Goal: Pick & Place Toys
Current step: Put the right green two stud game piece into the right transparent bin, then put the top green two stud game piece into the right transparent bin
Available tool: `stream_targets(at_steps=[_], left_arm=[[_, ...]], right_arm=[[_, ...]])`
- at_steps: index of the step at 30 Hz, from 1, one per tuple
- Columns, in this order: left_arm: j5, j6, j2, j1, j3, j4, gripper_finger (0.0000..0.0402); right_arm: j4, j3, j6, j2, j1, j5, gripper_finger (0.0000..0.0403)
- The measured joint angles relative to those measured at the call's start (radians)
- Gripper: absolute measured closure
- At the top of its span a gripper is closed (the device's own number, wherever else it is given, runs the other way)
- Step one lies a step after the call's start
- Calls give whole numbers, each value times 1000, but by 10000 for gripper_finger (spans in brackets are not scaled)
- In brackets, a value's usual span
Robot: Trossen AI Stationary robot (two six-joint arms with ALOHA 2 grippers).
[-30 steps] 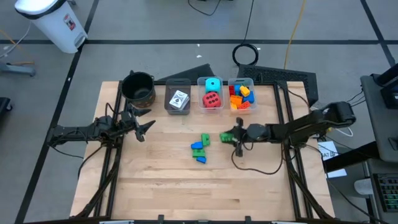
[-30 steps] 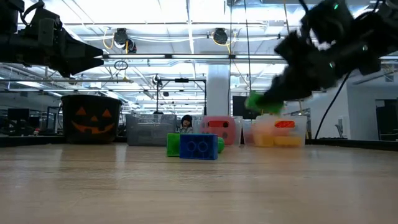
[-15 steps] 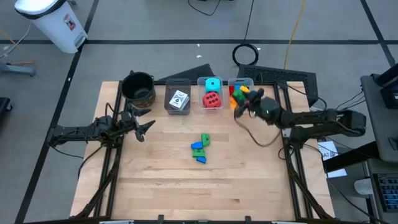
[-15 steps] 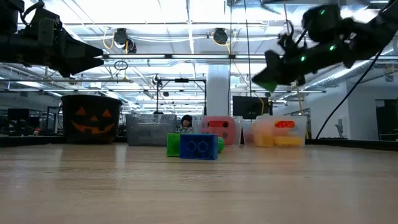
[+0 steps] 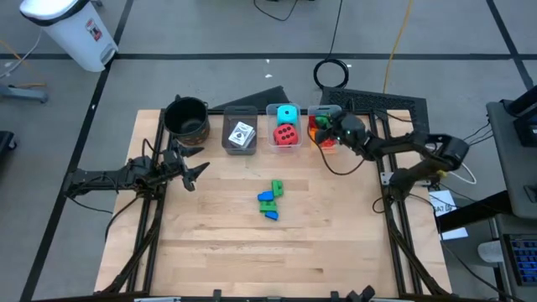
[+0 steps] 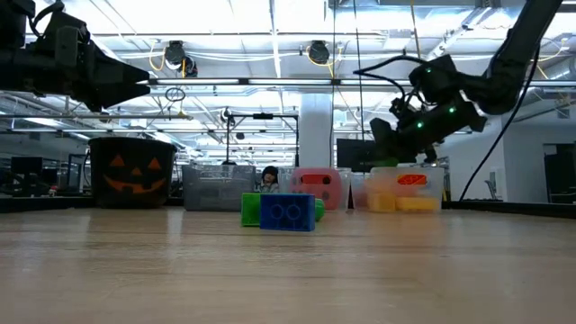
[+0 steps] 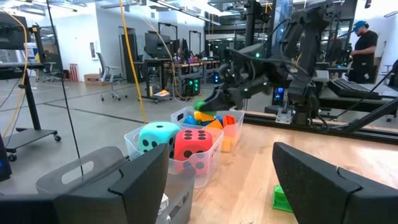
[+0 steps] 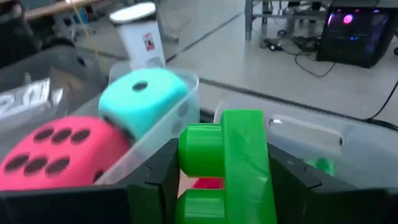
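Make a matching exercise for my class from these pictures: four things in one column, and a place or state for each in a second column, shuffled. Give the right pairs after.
Things
1. green brick
2. red dotted cube
3. left gripper
4. black round pot

Places or states
A. at the far left corner of the table
B. between the right gripper's fingers, over the bin of mixed bricks
C. in the middle bin, beside the cyan cube
D. open and holding nothing, over the table's left side

Pairs: 1-B, 2-C, 3-D, 4-A
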Motion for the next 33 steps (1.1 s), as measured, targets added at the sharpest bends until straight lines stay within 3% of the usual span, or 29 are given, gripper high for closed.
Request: stream_targets(at_steps=[13, 16, 21, 28, 33], left_arm=[[0, 0, 0, 0, 0, 0, 110], [0, 0, 0, 0, 0, 0, 110], [0, 0, 0, 0, 0, 0, 110], [0, 0, 0, 0, 0, 0, 110], [0, 0, 0, 0, 0, 0, 110]], right_arm=[[29, 31, -52, -7, -12, -3, 129], [33, 31, -30, -41, 11, -73, 118], [54, 31, 44, -84, 112, -227, 117], [61, 31, 44, -72, 330, -237, 126], [38, 31, -108, -54, 499, -239, 126]])
